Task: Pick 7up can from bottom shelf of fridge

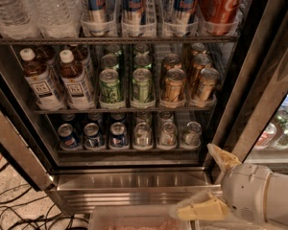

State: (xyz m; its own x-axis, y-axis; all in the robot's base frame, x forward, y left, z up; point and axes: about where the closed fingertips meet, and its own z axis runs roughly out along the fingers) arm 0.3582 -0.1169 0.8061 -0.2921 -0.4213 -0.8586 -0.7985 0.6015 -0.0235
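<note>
Stainless-steel fridge, racks stocked with bottles and cans. Bottom shelf: blue cans are ranged at left, silvery cans centrally, the 7up can in the rightmost lane. Gripper is held outside at lower right, fingers apart, unladen.

Pincer lower right: rounded white housing, two pale yellow wedge fingers.
</note>
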